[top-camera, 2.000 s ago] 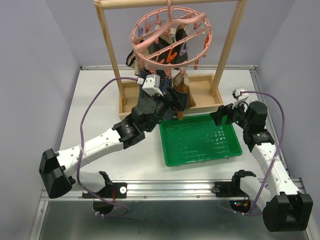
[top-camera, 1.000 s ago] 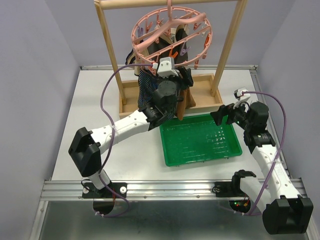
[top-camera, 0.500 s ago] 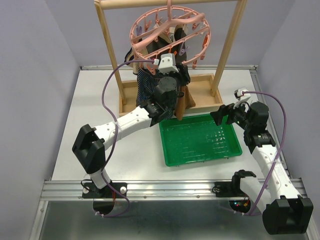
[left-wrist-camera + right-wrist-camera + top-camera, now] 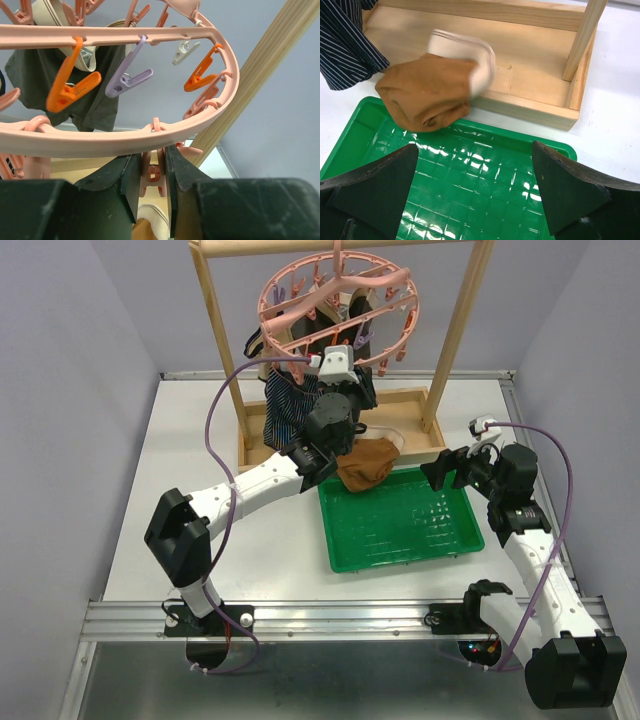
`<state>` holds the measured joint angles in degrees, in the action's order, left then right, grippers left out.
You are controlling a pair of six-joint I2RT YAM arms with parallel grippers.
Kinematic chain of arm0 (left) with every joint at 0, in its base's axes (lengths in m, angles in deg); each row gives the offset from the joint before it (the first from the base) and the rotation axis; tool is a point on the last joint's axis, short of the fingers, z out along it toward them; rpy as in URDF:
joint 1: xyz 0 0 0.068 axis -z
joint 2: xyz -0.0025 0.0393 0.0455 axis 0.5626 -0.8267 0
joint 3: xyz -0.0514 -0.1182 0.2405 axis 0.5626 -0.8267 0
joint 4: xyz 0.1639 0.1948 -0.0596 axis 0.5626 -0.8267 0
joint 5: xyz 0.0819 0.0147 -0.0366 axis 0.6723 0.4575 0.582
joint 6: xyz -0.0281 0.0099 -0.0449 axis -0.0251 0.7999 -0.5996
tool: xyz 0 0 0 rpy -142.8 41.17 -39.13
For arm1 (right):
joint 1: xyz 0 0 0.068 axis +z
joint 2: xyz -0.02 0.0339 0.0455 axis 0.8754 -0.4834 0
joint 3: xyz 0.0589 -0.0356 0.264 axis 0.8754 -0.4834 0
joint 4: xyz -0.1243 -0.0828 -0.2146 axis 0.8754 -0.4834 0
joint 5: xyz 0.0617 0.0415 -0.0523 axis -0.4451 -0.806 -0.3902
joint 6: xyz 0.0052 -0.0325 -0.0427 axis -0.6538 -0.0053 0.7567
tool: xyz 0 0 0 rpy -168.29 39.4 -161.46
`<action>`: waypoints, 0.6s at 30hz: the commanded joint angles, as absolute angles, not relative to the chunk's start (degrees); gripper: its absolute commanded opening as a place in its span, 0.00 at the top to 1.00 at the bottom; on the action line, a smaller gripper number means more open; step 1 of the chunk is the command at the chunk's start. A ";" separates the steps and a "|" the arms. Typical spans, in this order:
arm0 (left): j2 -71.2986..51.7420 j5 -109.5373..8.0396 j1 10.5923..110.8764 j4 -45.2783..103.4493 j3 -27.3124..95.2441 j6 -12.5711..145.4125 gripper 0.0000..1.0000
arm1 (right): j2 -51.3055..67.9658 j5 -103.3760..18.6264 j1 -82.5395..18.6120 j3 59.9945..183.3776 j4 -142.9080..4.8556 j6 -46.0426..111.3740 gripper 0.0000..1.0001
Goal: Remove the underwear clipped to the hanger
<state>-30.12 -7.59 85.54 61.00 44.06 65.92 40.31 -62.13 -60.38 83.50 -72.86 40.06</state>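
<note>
The pink ring hanger (image 4: 330,295) hangs from the wooden frame. My left gripper (image 4: 358,382) reaches up under the hanger's rim (image 4: 100,141) and is opening again around a pink clip (image 4: 153,176) after squeezing it. The brown underwear (image 4: 368,462) with a beige waistband lies loose below, across the green tray's far-left rim and the wooden base (image 4: 427,92). Navy striped underwear (image 4: 285,405) and dark grey underwear (image 4: 95,102) still hang from clips. My right gripper (image 4: 440,470) stands open over the green tray (image 4: 470,175), with nothing between its fingers (image 4: 375,185).
The tall wooden frame's posts (image 4: 215,330) and its boxed base (image 4: 410,420) stand behind the green tray (image 4: 400,525). Orange and purple clips (image 4: 67,87) dangle from the ring. A wooden post (image 4: 270,65) runs close on the right of my left gripper.
My left jaws closed on the pink clip and are now opening again, and the brown underwear has dropped from the hanger onto the tray's far edge. The right arm has not moved.
</note>
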 commanded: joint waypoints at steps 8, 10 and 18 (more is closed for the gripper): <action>-23.24 -10.49 85.12 62.15 42.48 66.22 0.20 | 41.42 -64.43 -60.83 86.04 -70.98 43.87 0.00; -22.18 -11.46 85.12 60.39 42.04 65.61 0.19 | 41.77 -65.40 -60.83 85.95 -70.98 44.84 0.00; -14.98 -17.69 85.56 50.98 37.92 62.88 0.14 | 43.62 -71.64 -60.74 85.43 -71.77 48.79 0.00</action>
<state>-19.78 -14.13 85.50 53.61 39.86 64.00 41.77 -67.38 -60.38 83.50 -72.90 45.92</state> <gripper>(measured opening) 0.852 0.999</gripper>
